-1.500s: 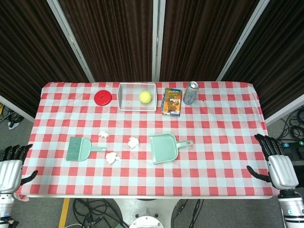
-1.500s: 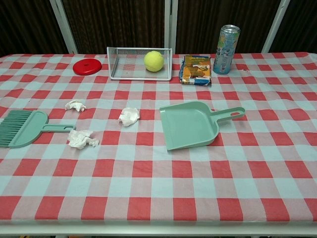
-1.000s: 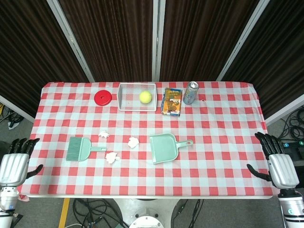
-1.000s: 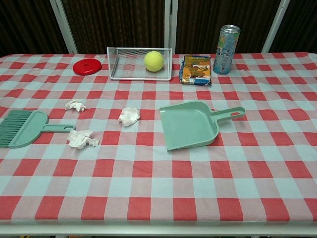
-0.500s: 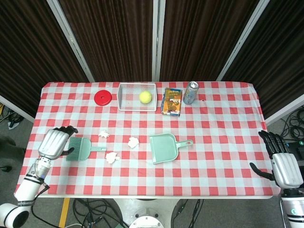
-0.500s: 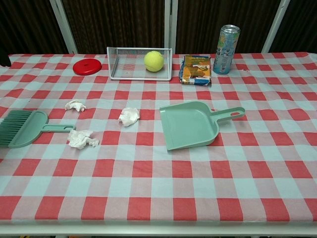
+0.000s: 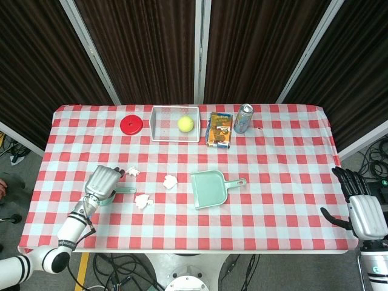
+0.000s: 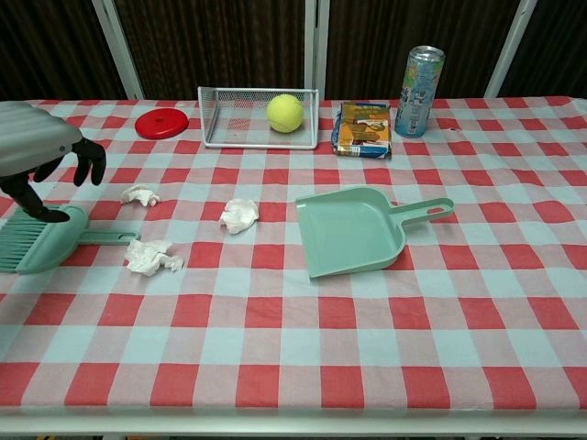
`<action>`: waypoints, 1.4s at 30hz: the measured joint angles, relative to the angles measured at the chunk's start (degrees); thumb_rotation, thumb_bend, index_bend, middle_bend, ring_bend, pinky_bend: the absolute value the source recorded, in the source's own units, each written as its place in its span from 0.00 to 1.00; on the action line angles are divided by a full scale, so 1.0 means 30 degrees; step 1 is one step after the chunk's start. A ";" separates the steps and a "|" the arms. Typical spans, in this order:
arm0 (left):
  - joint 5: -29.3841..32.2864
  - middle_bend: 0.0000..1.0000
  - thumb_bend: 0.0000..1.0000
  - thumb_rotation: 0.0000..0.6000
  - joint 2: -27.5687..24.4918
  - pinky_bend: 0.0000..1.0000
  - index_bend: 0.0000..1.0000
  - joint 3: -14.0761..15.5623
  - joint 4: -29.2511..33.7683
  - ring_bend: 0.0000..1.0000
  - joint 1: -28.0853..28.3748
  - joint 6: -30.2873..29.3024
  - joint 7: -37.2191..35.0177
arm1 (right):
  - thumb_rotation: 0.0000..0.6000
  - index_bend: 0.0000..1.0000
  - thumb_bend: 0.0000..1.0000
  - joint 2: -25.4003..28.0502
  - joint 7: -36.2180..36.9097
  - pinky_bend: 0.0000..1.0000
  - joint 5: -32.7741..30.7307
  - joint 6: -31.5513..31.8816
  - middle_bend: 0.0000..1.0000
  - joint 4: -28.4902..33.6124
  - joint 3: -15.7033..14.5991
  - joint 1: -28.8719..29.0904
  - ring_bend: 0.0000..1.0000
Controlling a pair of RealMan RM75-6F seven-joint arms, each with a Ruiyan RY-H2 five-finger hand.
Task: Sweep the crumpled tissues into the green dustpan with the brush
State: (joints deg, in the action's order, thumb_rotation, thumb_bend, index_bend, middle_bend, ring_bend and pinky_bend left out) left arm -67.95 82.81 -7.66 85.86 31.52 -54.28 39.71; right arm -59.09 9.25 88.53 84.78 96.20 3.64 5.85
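Observation:
The green brush [image 8: 43,240] lies flat at the left of the table, handle pointing right. My left hand [image 8: 41,147] hovers just over its bristle end with fingers apart and holds nothing; in the head view the left hand [image 7: 103,180] covers most of the brush. Three crumpled tissues [image 8: 139,194] [image 8: 240,214] [image 8: 153,258] lie between the brush and the green dustpan [image 8: 353,231], whose handle points right. My right hand [image 7: 365,213] stays open beyond the table's right edge, away from everything.
Along the far edge stand a red lid [image 7: 131,125], a wire basket [image 7: 159,126] with a tennis ball [image 7: 185,123], a snack packet [image 7: 220,129] and a can [image 7: 243,117].
My left hand has come in from off the table's left edge to above the brush. The right hand has barely shifted. Brush, tissues and dustpan have not moved.

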 measured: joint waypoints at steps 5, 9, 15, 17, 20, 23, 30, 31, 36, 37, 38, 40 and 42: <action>0.1841 0.46 0.19 1.00 0.1036 0.86 0.41 0.0261 -0.0143 0.65 0.0375 -0.0135 0.1893 | 1.00 0.00 0.14 -0.0090 0.0094 0.00 -0.0012 -0.0064 0.07 -0.0117 -0.0037 0.0003 0.00; 0.2900 0.46 0.19 1.00 0.1498 0.86 0.41 0.0486 -0.0120 0.65 0.0709 -0.0369 0.3070 | 1.00 0.00 0.13 -0.0131 0.0148 0.00 -0.0003 -0.0081 0.07 -0.0191 -0.0073 -0.0011 0.00; 0.4540 0.46 0.21 1.00 0.1984 0.86 0.41 0.0701 -0.0345 0.65 0.1321 -0.0265 0.3881 | 1.00 0.00 0.14 -0.0184 0.0282 0.00 -0.0029 -0.0089 0.07 -0.0307 -0.0133 -0.0070 0.00; 0.4793 0.46 0.21 1.00 0.2117 0.86 0.41 0.0795 -0.0537 0.65 0.1489 -0.0225 0.3918 | 1.00 0.00 0.14 -0.0198 0.0325 0.00 -0.0056 -0.0072 0.07 -0.0358 -0.0142 -0.0100 0.00; 0.5058 0.46 0.23 1.00 0.2269 0.86 0.41 0.0999 -0.0833 0.65 0.1694 -0.0185 0.3907 | 1.00 0.00 0.13 -0.0208 0.0390 0.00 -0.0093 -0.0088 0.07 -0.0398 -0.0133 -0.0104 0.00; 0.5188 0.46 0.24 1.00 0.2340 0.86 0.41 0.1222 -0.0923 0.65 0.1838 -0.0184 0.3896 | 1.00 0.00 0.14 -0.0237 0.0441 0.00 -0.0112 -0.0107 0.07 -0.0452 -0.0131 -0.0104 0.00; 0.5292 0.46 0.27 1.00 0.2472 0.86 0.41 0.1532 -0.1152 0.65 0.2158 -0.0171 0.3687 | 1.00 0.00 0.13 -0.0291 0.0562 0.00 -0.0173 -0.0191 0.07 -0.0587 -0.0146 -0.0102 0.00; 0.5285 0.46 0.27 1.00 0.2490 0.86 0.41 0.1561 -0.1215 0.65 0.2186 -0.0162 0.3610 | 1.00 0.00 0.14 -0.0290 0.0567 0.00 -0.0185 -0.0196 0.07 -0.0593 -0.0144 -0.0105 0.00; 0.5194 0.47 0.28 1.00 0.2582 0.86 0.42 0.1753 -0.1478 0.65 0.2278 -0.0135 0.3167 | 1.00 0.00 0.13 -0.0312 0.0570 0.00 -0.0250 -0.0240 0.07 -0.0605 -0.0153 -0.0119 0.00; 0.5155 0.47 0.28 1.00 0.2611 0.86 0.42 0.1788 -0.1558 0.65 0.2285 -0.0127 0.3062 | 1.00 0.00 0.13 -0.0319 0.0573 0.00 -0.0282 -0.0257 0.07 -0.0607 -0.0149 -0.0120 0.00; 0.5109 0.47 0.28 1.00 0.2642 0.86 0.42 0.1820 -0.1642 0.65 0.2289 -0.0121 0.2953 | 1.00 0.00 0.13 -0.0330 0.0579 0.00 -0.0313 -0.0272 0.07 -0.0608 -0.0145 -0.0125 0.00; 0.4982 0.47 0.28 1.00 0.2725 0.86 0.43 0.1890 -0.1823 0.65 0.2282 -0.0122 0.2664 | 1.00 0.00 0.13 -0.0323 0.0572 0.00 -0.0333 -0.0288 0.07 -0.0600 -0.0144 -0.0130 0.00; 0.4793 0.48 0.28 1.00 0.2807 0.86 0.43 0.1964 -0.1989 0.65 0.2253 -0.0145 0.2343 | 1.00 0.00 0.13 -0.0307 0.0543 0.00 -0.0341 -0.0280 0.07 -0.0574 -0.0143 -0.0141 0.00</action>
State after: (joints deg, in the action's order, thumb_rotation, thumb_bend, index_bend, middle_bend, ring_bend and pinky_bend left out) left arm -53.57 91.23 -1.77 79.90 38.28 -54.72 46.75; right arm -60.01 10.88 87.51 83.94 94.47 3.21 5.43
